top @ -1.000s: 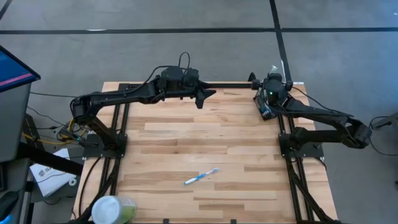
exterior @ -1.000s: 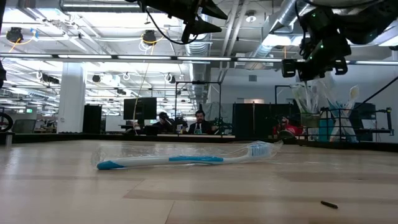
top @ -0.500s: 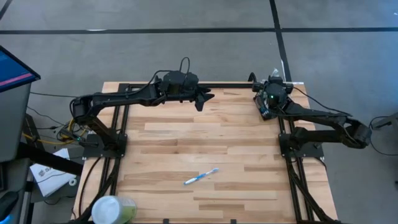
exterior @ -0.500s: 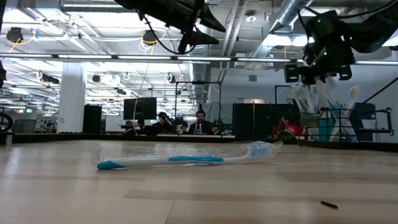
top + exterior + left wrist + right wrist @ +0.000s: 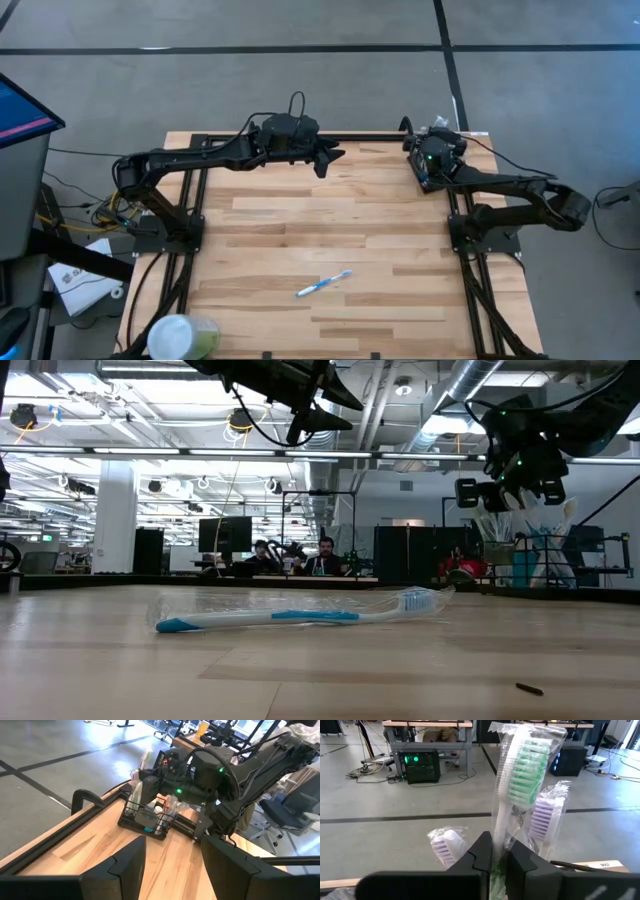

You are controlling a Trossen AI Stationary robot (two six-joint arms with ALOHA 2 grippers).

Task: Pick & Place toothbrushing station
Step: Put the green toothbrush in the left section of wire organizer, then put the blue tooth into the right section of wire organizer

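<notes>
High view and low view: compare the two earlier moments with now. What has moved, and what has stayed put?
The right gripper, shut on a wrapped green toothbrush, has shifted slightly over the black wire holder at the table's far right corner and dipped lower. The left gripper, open, drew back slightly, then held. The blue toothbrush and pale-green cup have not moved.

Green toothbrush [image 5: 527,775] handle hidden behind right gripper [image 5: 491,862] fingers; pale-green cup [image 5: 182,338] cut off bottom left.

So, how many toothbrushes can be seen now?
4: a blue one lying on the table, a green one in the right gripper, two purple ones beside it. The holder may hide more.
</notes>
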